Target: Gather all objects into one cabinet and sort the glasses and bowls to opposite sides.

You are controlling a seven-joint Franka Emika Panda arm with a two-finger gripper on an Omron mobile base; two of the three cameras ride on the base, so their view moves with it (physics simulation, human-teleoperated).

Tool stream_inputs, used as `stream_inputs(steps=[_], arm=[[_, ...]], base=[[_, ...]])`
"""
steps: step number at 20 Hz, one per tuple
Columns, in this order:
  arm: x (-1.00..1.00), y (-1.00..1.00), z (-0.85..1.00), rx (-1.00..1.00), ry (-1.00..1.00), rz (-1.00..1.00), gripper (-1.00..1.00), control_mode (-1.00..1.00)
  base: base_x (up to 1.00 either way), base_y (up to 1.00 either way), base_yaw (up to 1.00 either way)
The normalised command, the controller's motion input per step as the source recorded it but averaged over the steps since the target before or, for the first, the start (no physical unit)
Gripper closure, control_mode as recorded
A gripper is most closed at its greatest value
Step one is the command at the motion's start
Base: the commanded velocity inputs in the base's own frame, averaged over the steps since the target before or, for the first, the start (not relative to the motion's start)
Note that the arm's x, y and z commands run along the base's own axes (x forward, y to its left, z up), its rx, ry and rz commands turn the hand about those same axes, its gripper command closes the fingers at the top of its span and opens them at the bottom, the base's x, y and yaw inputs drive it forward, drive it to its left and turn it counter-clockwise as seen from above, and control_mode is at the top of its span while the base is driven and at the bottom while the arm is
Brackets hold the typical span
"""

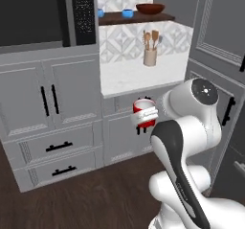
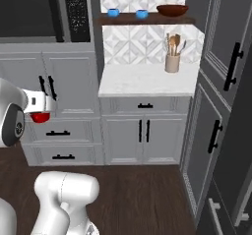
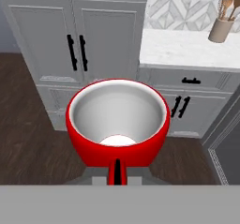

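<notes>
Claw (image 3: 117,168) grips the red cup (image 3: 117,124) by its handle, held above dark wood floor (image 1: 95,194) before grey cabinets (image 1: 48,108). Beyond, a white bench (image 2: 147,79); above it, the shelf (image 2: 147,18) carries two blue cups (image 2: 141,14) and a brown bowl (image 2: 172,10).

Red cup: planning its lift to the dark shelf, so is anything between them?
Nothing visible blocks it. The glossy red cup is held in the gripper before the white counter; open air rises to the dark-brown wooden shelf.
</notes>
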Motion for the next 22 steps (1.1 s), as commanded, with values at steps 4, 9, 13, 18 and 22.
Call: stream_inputs(steps=[4, 9, 13, 18, 22], arm=[[0.00, 0.00, 0.00, 0.00, 0.00, 0.00, 1.00, 1.00], [0.00, 0.00, 0.00, 0.00, 0.00, 0.00, 1.00, 1.00], [0.00, 0.00, 0.00, 0.00, 0.00, 0.00, 1.00, 1.00], [0.00, 0.00, 0.00, 0.00, 0.00, 0.00, 1.00, 1.00], [0.00, 0.00, 0.00, 0.00, 0.00, 0.00, 1.00, 1.00]], base=[[0.64, -0.90, 0.14], [0.89, -0.52, 0.14], [1.00, -0.42, 0.09], [0.91, -0.43, 0.03], [0.96, -0.26, 0.01]])
